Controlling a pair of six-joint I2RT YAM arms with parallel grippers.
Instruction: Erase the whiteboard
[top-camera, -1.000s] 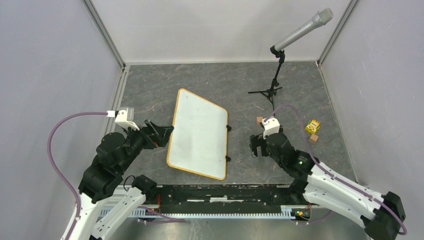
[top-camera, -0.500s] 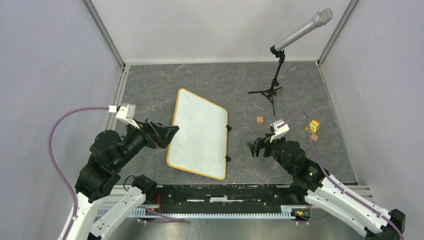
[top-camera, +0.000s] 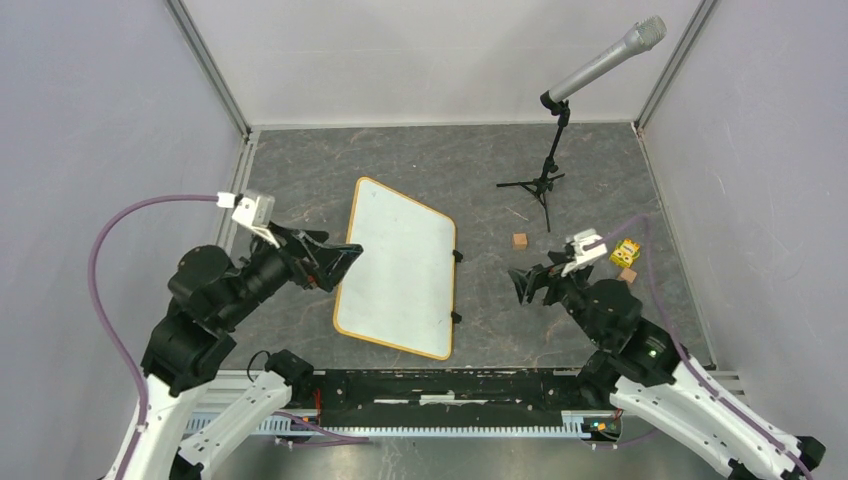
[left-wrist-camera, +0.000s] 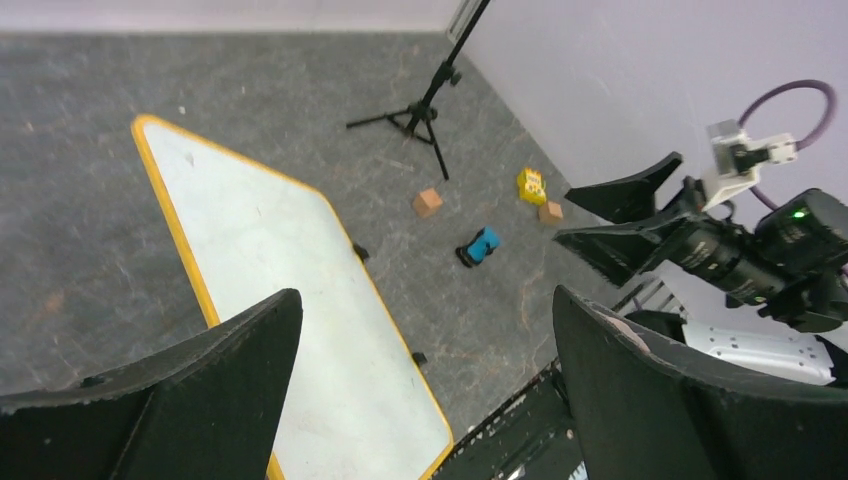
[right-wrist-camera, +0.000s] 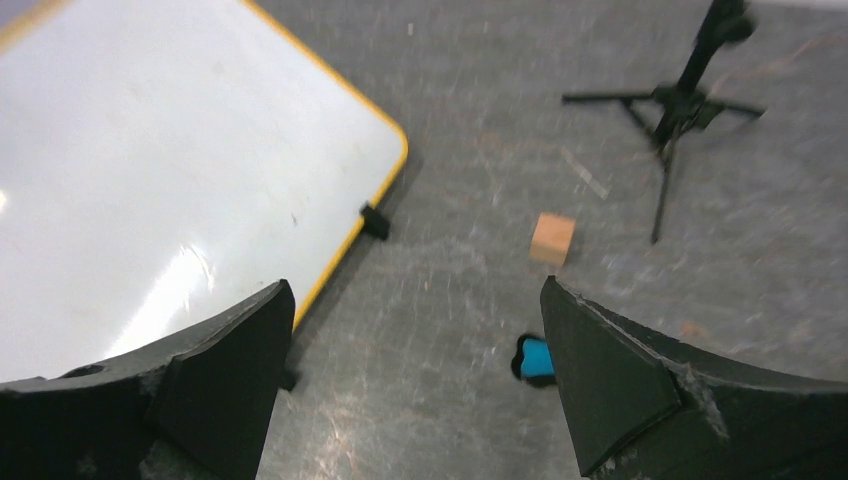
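The whiteboard (top-camera: 398, 265) lies flat on the grey table, white with an orange-tan frame and two small black clips on its right edge. I see no writing on it. It also shows in the left wrist view (left-wrist-camera: 280, 290) and the right wrist view (right-wrist-camera: 150, 180). My left gripper (top-camera: 338, 262) hovers open and empty over the board's left edge. My right gripper (top-camera: 527, 284) hovers open and empty to the right of the board. A small blue and black eraser-like thing (right-wrist-camera: 535, 357) lies on the table below its right finger and shows in the left wrist view (left-wrist-camera: 480, 246).
A microphone on a black tripod stand (top-camera: 545, 185) is at the back right. A wooden cube (top-camera: 519, 240) lies near the right gripper. A yellow toy block (top-camera: 625, 252) and a small tan block (top-camera: 627, 274) lie at the far right. Walls enclose the table.
My right arm has risen. My left arm has lifted and drawn back a little. The board has not moved.
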